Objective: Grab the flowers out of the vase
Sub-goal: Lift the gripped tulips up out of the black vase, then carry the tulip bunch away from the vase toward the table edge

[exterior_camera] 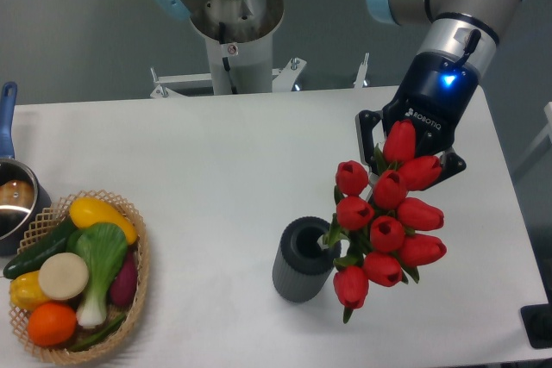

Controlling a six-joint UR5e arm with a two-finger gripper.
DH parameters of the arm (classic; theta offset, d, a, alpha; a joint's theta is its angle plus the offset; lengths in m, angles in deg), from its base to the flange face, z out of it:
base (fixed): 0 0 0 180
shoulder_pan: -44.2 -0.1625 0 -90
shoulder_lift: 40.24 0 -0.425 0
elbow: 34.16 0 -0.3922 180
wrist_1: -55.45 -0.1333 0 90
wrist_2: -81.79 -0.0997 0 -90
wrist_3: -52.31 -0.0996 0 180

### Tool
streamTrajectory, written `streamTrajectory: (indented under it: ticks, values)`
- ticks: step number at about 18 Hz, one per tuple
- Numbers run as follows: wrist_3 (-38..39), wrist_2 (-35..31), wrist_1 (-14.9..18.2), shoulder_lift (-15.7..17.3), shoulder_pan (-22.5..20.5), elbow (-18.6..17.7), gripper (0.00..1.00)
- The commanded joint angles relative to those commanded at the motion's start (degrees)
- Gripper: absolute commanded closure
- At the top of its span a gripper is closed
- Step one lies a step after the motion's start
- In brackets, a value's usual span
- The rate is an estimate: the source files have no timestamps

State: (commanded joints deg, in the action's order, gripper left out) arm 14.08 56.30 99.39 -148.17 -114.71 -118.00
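Right of the vase (304, 259), we hold the flowers (385, 216) up and off to the side, our gripper (410, 154) clenched around the top of the bunch, its fingers partly hidden behind the upper buds. The bunch hangs tilted, lowest bud beside the vase's rim; whether any stem tips remain inside the mouth, we cannot tell, though most of it is in plain view.

We judge the main risk to be a stem or leaf catching the rim as we lift further, which could tip the vase, as it looks light and narrow. A second risk is slippage: we grip near the heads, so the smooth stems could slide or the bunch could swing and knock the vase sideways.

The buds are glossy red, rounded and pointed, looking like moulded plastic; the leaves are thin and green. The vase is a dark grey cylinder with ribbed sides and a round open mouth. It stands on a smooth white table (216, 161), well apart from the woven basket (138, 286) at the left.
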Motion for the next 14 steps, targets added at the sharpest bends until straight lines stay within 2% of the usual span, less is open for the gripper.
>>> streamTrajectory:
  ticks: [6, 10, 12, 14]
  values:
    - [1.24, 1.50, 0.00, 0.35, -0.70, 0.09, 1.00]
    - [-0.08, 0.44, 0.09, -0.17, -3.51, 1.84, 1.00]
    - [-0.34, -1.04, 0.00, -0.44, -5.26, 2.90, 1.00]
    - [-3.31, -6.03, 0.00, -0.79, -6.15, 3.34, 1.00]
